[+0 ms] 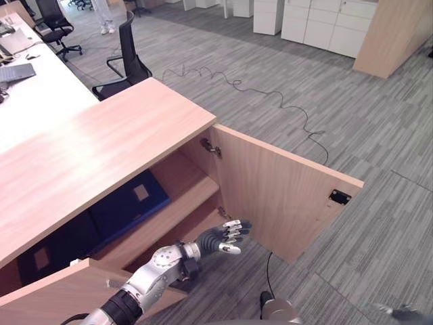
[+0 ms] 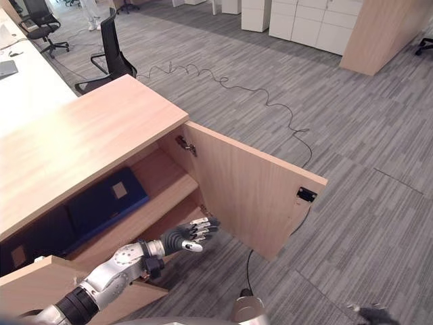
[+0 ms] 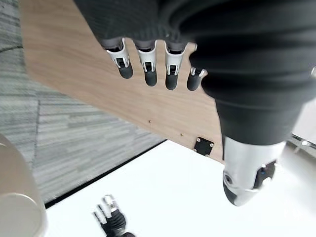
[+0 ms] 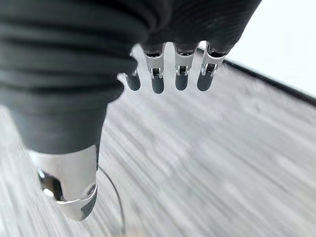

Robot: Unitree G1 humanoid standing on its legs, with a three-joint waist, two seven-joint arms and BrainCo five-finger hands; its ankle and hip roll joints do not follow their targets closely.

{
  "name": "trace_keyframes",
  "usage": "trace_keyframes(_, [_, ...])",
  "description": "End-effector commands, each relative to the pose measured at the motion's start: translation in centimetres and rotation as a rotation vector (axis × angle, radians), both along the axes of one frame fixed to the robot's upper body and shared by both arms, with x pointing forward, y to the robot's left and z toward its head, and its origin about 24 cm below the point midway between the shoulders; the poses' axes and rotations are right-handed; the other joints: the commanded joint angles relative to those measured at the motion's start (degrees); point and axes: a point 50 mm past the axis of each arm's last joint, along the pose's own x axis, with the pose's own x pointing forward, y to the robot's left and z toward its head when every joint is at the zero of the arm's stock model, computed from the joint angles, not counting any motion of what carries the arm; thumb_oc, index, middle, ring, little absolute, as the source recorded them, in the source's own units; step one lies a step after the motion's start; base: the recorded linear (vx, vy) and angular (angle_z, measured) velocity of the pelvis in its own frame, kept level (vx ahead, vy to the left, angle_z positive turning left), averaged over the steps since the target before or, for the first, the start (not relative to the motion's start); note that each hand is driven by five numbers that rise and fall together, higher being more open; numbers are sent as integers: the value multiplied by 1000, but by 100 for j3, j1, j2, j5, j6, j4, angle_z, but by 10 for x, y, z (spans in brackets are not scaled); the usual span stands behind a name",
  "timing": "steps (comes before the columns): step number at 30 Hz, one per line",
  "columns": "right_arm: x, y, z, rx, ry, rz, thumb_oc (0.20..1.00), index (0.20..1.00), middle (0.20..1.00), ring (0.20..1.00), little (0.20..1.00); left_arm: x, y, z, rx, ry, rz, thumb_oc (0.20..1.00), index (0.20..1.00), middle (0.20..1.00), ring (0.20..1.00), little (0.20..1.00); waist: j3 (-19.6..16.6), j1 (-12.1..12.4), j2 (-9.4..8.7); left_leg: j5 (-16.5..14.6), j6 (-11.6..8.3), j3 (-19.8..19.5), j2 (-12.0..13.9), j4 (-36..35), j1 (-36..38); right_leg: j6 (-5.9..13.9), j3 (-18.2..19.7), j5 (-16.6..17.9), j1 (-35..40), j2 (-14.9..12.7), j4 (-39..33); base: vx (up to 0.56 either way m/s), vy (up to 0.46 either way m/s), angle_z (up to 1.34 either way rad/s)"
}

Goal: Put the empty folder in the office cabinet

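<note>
The blue folder [image 1: 128, 203] is seen lying on the cabinet shelf [image 1: 177, 203]. The left robot hand [image 1: 226, 237] is held relaxed and empty beside the open door [image 1: 284, 196], which could be knocked and swung wider by a careless sweep.

Left of centre, the cabinet shelf [image 1: 177, 203] carries two dark blue folders: one [image 1: 128, 205] lying flat, another [image 1: 47, 249] at lower left.

A black office chair [image 1: 125, 57] stood just beyond the far corner of the wooden counter, a white desk [image 1: 40, 95] ran alongside it, and white storage units [image 1: 331, 27] lined the far grey carpet [image 1: 352, 115].
</note>
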Motion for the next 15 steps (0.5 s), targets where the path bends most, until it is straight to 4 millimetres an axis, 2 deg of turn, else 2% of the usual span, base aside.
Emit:
trace_keyframes(1, [2,17,-15,49,-22,-28,1000,1000,1000,1000,1000,-5,-11,7,-93,-38,-1,1000,1000,1000,1000,1000,-227,66,-303,-241,103,-587,-164,23,-210,1056,-924,1125,245,-1025,-640,-104,65,10])
trace_keyframes(2, [8,18,-14,49,-44,-25,1000,1000,1000,1000,1000,-6,-13,5,-84,-30,-12,1000,1000,1000,1000,1000,-164,63,-303,-216,105,-607,-154,23,-242,1079,-1013,1186,186,-1113,-479,-201,93,0])
trace_keyframes(4, [36,25,-8,37,-121,67,1000,1000,1000,1000,1000,-4,-10,7,-69,-41,6,1000,1000,1000,1000,1000,53,171,-191,-84,123,-444,-8,23,-323,962,-1673,946,248,-1347,244,-221,97,-12])
trace_keyframes(5, [36,26,-9,35,-120,67,1000,1000,1000,1000,1000,-4,-9,7,-69,-41,8,1000,1000,1000,1000,1000,72,132,-198,-82,117,-475,-6,23,-309,955,-1695,865,238,-1382,358,-125,61,-19])
trace_keyframes(6, [44,28,-6,28,-147,98,1000,1000,1000,1000,1000,-5,-7,6,-64,-35,18,1000,1000,1000,1000,1000,105,175,-162,-32,130,-410,63,23,-341,876,-1871,762,284,-1415,671,-83,14,-35])
trace_keyframes(8, [56,30,0,12,-186,134,1000,1000,1000,1000,1000,-6,0,5,-54,-22,48,1000,1000,1000,1000,1000,98,268,-170,97,116,-309,205,23,-406,735,-2072,356,401,-1422,1171,-81,-22,-29])
trace_keyframes(9, [55,31,-1,13,-185,134,1000,1000,1000,1000,1000,-7,1,5,-53,-21,49,1000,1000,1000,1000,1000,98,268,-183,97,99,-312,209,23,-394,734,-2054,308,387,-1433,1226,-92,-109,-16])
trace_keyframes(10, [64,33,3,-2,-213,163,1000,1000,1000,1000,1000,-9,9,3,-47,-9,83,1000,1000,1000,1000,1000,28,445,-223,211,81,-188,303,23,-473,679,-2152,86,616,-1358,1348,-87,-125,-22])
trace_keyframes(11, [66,33,5,-9,-221,162,1000,1000,1000,1000,1000,-9,12,2,-40,-8,93,1000,1000,1000,1000,1000,-35,539,-251,248,80,-168,317,24,-531,667,-2157,29,751,-1299,1292,-109,-178,-29])
trace_keyframes(13, [74,35,6,-11,-235,163,1000,1000,1000,1000,1000,-9,17,-1,-16,-2,105,1000,1000,1000,1000,1000,-164,717,-350,353,40,-96,352,33,-672,736,-2011,114,979,-1138,1109,-77,-180,-34])
trace_keyframes(14, [77,36,7,-10,-245,166,1000,1000,1000,1000,1000,-8,19,0,-14,-7,120,1000,1000,1000,1000,1000,-207,779,-392,416,21,-58,382,46,-763,718,-1945,17,1150,-1001,930,-121,-287,-49])
trace_keyframes(15, [83,40,6,-7,-254,177,1000,1000,1000,1000,1000,-7,23,0,-6,-9,138,1000,1000,1000,1000,1000,-238,904,-446,606,-91,3,541,66,-862,559,-1840,-303,1323,-683,422,-99,-234,-69])
